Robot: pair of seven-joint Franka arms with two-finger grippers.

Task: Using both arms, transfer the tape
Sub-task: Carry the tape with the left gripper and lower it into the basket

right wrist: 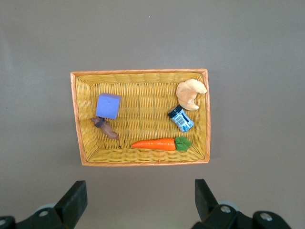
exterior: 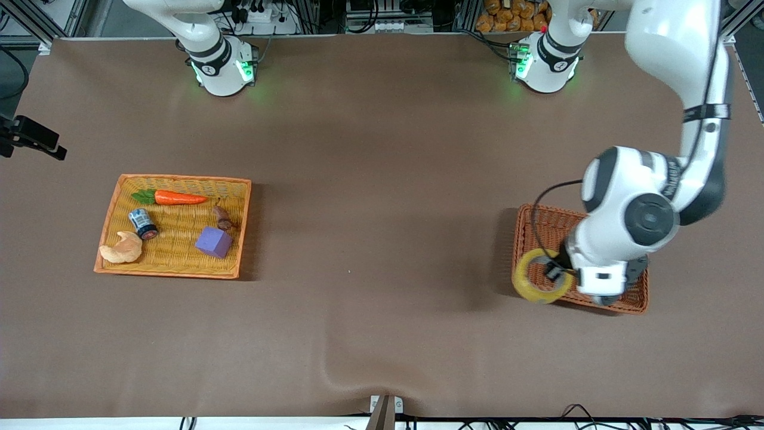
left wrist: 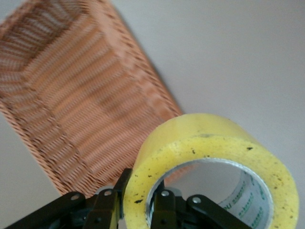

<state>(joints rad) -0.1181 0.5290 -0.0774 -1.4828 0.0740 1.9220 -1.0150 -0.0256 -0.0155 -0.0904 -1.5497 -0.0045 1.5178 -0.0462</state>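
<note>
I list: left hand [exterior: 558, 273] clamping tape [exterior: 540, 276], apparently clear above brown basket [exterior: 540, 222]; right hand [right wrist: 138, 200] spread wide over yellow basket [right wrist: 143, 76]

Even overhead light; soft shadows; left wrist view blurred.

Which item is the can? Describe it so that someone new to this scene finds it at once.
Look in the yellow tray toward the right arm's end of the table. The can lies between the carrot and the croissant. It is the only small cylinder there, blue and white with dark ends.
</note>
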